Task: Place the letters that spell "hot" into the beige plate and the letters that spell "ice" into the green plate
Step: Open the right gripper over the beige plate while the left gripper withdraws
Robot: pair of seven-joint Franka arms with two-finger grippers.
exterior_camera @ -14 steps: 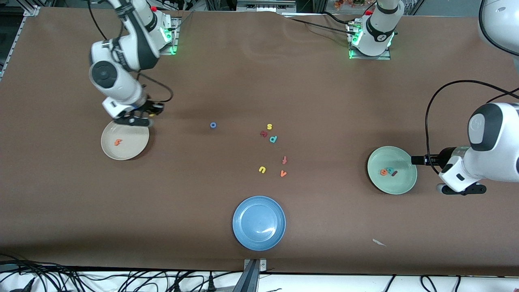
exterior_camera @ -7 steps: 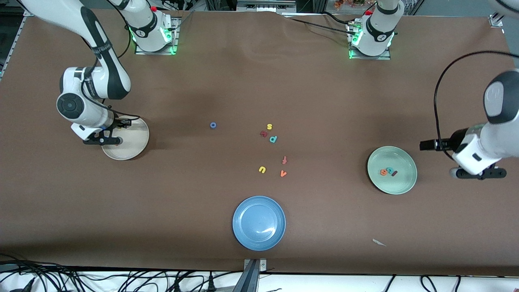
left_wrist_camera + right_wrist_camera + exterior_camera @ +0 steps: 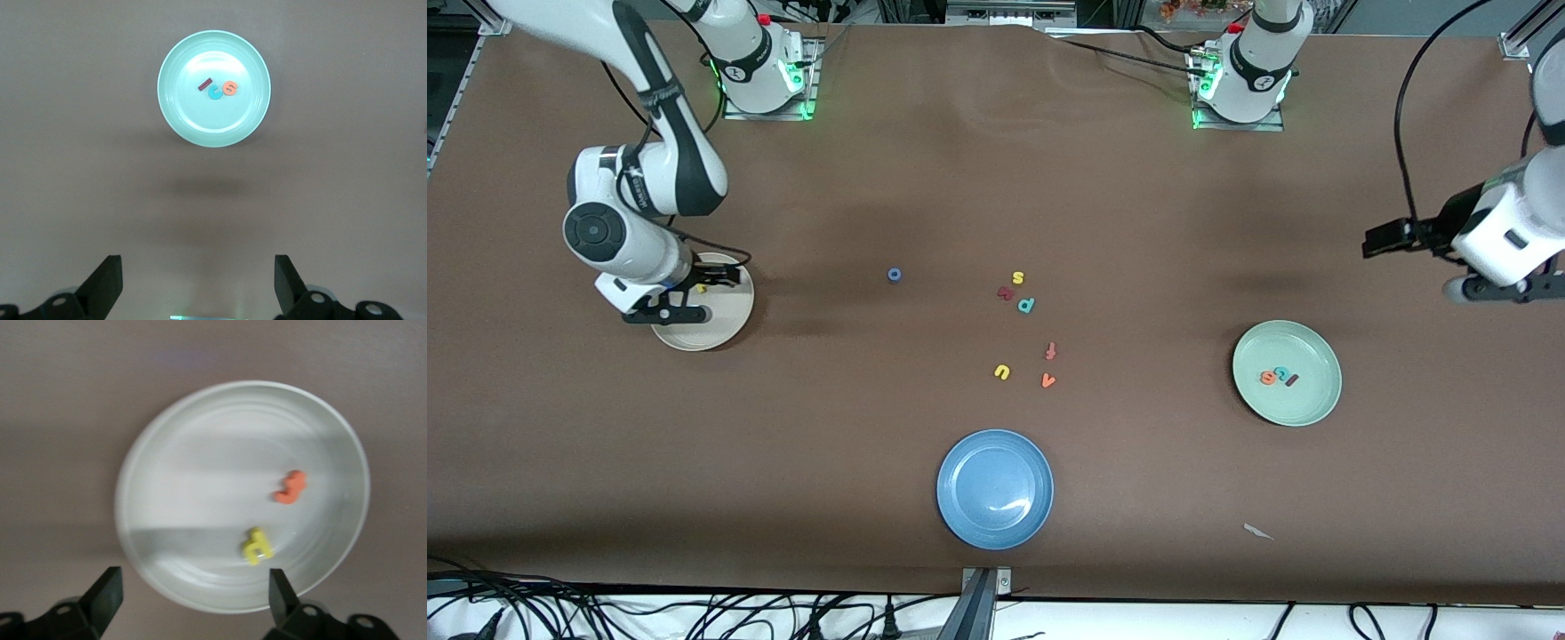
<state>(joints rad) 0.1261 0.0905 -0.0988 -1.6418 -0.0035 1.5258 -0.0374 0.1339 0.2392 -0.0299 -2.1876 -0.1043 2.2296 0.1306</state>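
The green plate [image 3: 1287, 372] holds i, c and e; the beige plate [image 3: 241, 495] holds the yellow h [image 3: 256, 546] and orange t [image 3: 291, 487]. The blue o [image 3: 895, 275] lies on the desk [image 3: 871, 400], untouched. The right gripper [image 3: 190, 593], over the beige plate, and the left gripper [image 3: 198, 283], waiting over bare desk, both have fingers released.

right arm: reaches from its base down toward its own end of the table, elbow bent, wrist pointing downward. right gripper [image 3: 679, 302] hangs low over the beige plate [image 3: 725, 327], fingers [image 3: 107, 590] spread wide apart, nothing between them.

left arm: extends out past its own end of the table, forearm raised, wrist camera facing down. left gripper [image 3: 1504, 286] hangs in the air over bare table [image 3: 925, 178], off to the side of the green plate [image 3: 1320, 404]. its fingers [image 3: 107, 280] stand wide apart, empty.
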